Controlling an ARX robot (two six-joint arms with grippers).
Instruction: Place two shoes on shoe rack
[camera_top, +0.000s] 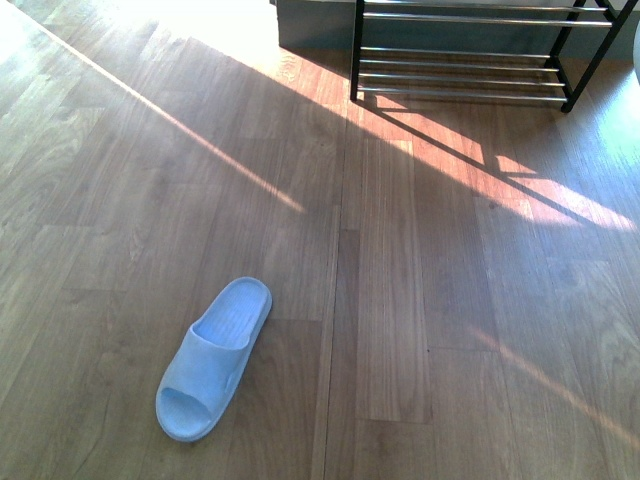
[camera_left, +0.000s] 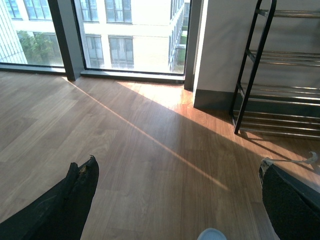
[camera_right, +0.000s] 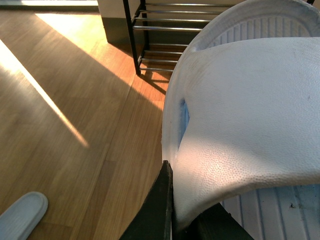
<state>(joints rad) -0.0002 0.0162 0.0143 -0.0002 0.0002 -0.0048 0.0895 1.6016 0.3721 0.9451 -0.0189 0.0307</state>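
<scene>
The shoes here are light blue slippers, not sneakers. One blue slipper (camera_top: 215, 360) lies flat on the wood floor at the near left; its tip shows in the left wrist view (camera_left: 211, 235) and it also shows in the right wrist view (camera_right: 22, 215). My right gripper (camera_right: 182, 210) is shut on the strap of the second blue slipper (camera_right: 250, 110) and holds it off the floor, facing the shoe rack (camera_right: 175, 30). My left gripper (camera_left: 180, 200) is open and empty above the floor. The black and chrome rack (camera_top: 460, 60) stands at the far right. Neither arm shows in the front view.
Floor-to-ceiling windows (camera_left: 125, 35) and a grey wall corner (camera_left: 220, 50) lie beyond the rack's left end. Bright sun stripes cross the wood floor (camera_top: 420, 300) between the lying slipper and the rack.
</scene>
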